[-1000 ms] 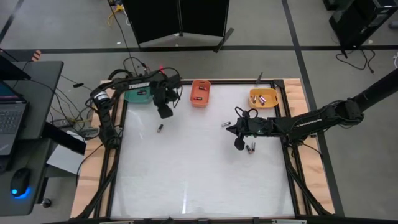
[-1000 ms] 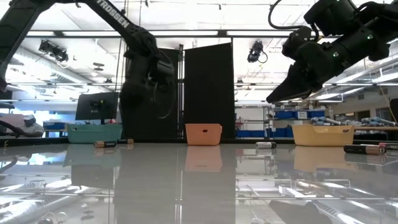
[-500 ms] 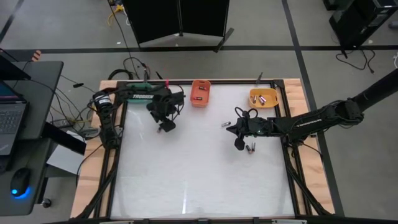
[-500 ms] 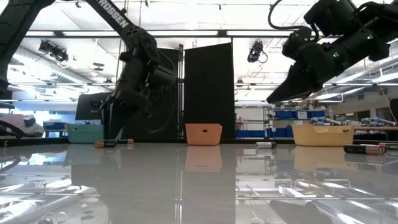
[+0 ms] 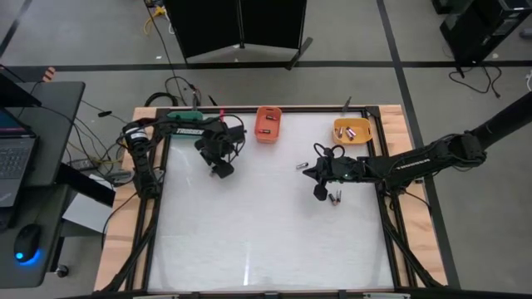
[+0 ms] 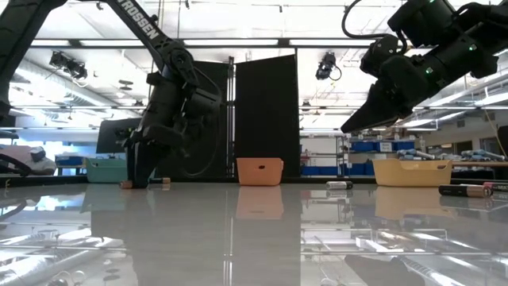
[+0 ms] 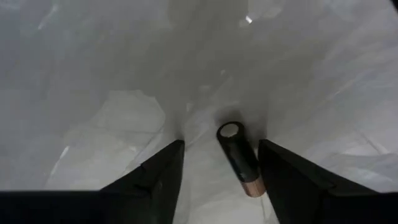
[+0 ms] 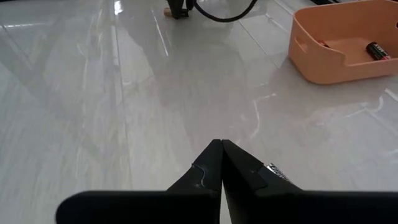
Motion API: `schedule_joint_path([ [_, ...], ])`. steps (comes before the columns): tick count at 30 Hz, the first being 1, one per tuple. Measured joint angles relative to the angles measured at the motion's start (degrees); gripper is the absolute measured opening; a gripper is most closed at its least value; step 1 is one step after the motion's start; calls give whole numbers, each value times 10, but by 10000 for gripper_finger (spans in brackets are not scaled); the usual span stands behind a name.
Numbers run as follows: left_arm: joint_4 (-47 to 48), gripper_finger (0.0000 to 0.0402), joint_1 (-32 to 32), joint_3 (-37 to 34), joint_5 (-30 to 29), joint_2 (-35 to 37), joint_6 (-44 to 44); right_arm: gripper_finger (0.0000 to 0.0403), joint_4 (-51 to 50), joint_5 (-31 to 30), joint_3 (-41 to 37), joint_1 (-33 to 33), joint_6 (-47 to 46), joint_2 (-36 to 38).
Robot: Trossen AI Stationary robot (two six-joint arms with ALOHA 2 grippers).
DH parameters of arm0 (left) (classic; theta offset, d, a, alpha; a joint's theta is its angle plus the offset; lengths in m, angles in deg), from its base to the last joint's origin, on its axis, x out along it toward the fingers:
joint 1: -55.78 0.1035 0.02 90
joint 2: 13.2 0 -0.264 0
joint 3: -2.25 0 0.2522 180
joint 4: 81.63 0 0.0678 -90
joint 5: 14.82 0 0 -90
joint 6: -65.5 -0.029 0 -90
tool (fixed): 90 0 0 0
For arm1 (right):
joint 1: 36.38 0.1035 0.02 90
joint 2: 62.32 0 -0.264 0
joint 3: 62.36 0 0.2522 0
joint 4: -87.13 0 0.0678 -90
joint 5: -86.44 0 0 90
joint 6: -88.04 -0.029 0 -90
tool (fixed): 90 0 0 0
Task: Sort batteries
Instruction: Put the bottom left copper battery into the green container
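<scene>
My left gripper [image 7: 219, 149] is open and low over the table's far left part [image 5: 221, 170]. Its fingers stand on either side of a black battery with a copper end [image 7: 239, 160] that lies flat on the table, and they are apart from it. My right gripper [image 8: 221, 149] is shut on nothing and hangs above the table's right part [image 5: 319, 194]. Two batteries [image 5: 335, 198] lie on the table just beside it, and one more battery [image 5: 302, 166] lies farther back. In the low view the left gripper [image 6: 139, 179] reaches down to the tabletop.
Three bins stand along the far edge: a green bin [image 5: 184, 118] mostly under my left arm, an orange bin [image 5: 268, 123] and a yellow bin [image 5: 352, 129], the last two holding batteries. The near half of the white tabletop [image 5: 266, 241] is bare. Cables and a desk lie left of the table.
My left gripper has moved from beside the green bin toward the near edge and down to the tabletop. It now straddles the battery lying there. The battery has not moved.
</scene>
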Motion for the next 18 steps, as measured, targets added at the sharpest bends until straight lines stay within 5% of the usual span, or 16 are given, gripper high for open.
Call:
schedule_joint_path([
  [11, 6, 48, -43, 6, -14, -1, -65, 15, 0, 0, 0, 0, 3, 0],
  [18, 47, 45, -62, 74, -17, -4, -93, 16, 0, 0, 0, 0, 4, 0],
])
